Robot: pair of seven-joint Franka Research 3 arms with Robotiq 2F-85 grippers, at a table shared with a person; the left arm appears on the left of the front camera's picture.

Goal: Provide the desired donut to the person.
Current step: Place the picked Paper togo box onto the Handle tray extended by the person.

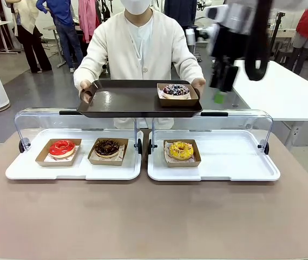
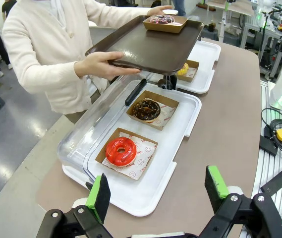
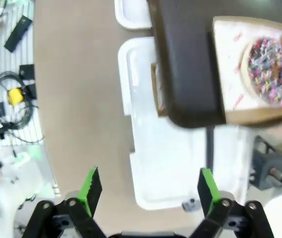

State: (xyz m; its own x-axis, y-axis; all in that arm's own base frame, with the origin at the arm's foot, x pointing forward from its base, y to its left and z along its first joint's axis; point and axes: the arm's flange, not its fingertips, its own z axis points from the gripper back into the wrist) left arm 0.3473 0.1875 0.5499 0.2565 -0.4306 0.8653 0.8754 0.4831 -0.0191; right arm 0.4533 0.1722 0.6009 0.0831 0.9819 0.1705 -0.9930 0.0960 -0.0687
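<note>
The person (image 1: 137, 46) in a cream cardigan stands at the far side and holds a dark brown tray (image 1: 126, 103) in both hands. A sprinkled donut (image 1: 176, 90) in a cardboard box lies at the tray's right end. My right gripper (image 1: 222, 86) hangs blurred just right of that end, above the table; in its wrist view it (image 3: 149, 191) is open and empty, with the sprinkled donut (image 3: 271, 64) ahead of it. My left gripper (image 2: 156, 191) is open and empty near the table's left edge, facing the red donut (image 2: 121, 150).
Two white display trays (image 1: 224, 168) with raised clear lids stand mid-table. The left one holds a red donut (image 1: 61, 147) and a chocolate donut (image 1: 107, 147), the right one a yellow donut (image 1: 181, 150). A white table (image 1: 283, 92) stands back right. Cables (image 2: 279, 134) lie beside the table.
</note>
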